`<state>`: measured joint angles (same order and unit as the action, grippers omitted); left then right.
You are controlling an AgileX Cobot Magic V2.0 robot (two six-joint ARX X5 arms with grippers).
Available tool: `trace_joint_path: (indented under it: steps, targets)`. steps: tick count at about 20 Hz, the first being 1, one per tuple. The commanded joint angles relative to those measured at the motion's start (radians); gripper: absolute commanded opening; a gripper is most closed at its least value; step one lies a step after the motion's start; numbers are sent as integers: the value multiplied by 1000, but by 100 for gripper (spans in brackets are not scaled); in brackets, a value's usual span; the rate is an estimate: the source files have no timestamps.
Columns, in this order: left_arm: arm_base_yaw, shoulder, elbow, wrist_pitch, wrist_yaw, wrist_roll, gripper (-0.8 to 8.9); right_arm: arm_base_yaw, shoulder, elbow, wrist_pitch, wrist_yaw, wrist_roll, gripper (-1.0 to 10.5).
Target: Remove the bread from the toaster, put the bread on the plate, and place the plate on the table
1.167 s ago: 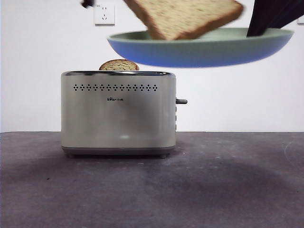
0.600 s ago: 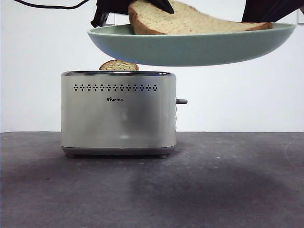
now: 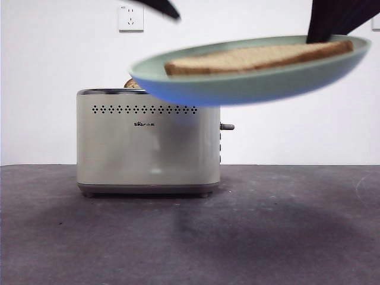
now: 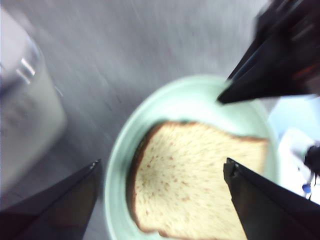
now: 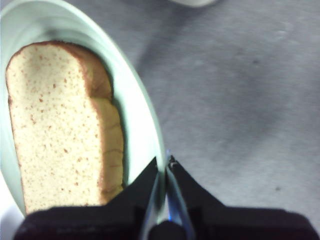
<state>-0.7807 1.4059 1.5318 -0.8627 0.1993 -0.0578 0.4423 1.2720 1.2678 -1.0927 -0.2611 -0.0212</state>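
The pale green plate (image 3: pixel 249 86) hangs in the air above and to the right of the cream toaster (image 3: pixel 148 142), tilted with its left side lower. The bread (image 3: pixel 255 56) lies flat in it. My right gripper (image 5: pixel 165 167) is shut on the plate's rim (image 5: pixel 142 120), beside the bread (image 5: pixel 55 125); in the front view it comes in dark at the top right (image 3: pixel 323 35). My left gripper (image 4: pixel 162 162) is open, its jaws wide apart above the bread (image 4: pixel 195 180) and touching nothing. Only its black tip (image 3: pixel 163 8) shows in the front view.
A second, smaller slice (image 3: pixel 129 84) peeks out of the toaster's slot, just behind the plate's left edge. The toaster's grey lever (image 3: pixel 227 126) sticks out on its right side. The dark table (image 3: pixel 267 237) stretches under the plate. A wall socket (image 3: pixel 130 16) is behind.
The left gripper has let go of the bread and moved down a little. The bread now lies flat in the plate, which has sunk a little and tilted left side down.
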Motion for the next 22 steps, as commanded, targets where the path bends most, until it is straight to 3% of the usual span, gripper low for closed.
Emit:
trace_joint_path:
  steps: [1, 5, 10, 14, 17, 22]
  targets:
    - [-32, -34, 97, -53, -25, 41, 408, -21, -3, -3, 10, 13, -3, -17]
    - [-73, -112, 206, -73, -43, 62, 408, -88, 7, -3, 10, 34, -22, -17]
    - [-90, -261, 210, -61, -44, 62, 408, -196, 114, -3, 11, 27, -56, -17]
    - [-90, -356, 210, -71, -43, 62, 407, -220, 254, -3, 36, 19, -59, -17]
    - [-90, -404, 210, -89, -43, 62, 407, -220, 357, -3, 84, -63, -66, -17]
    - [-90, -455, 209, -152, -44, 62, 407, -219, 485, -3, 176, -78, -66, -17]
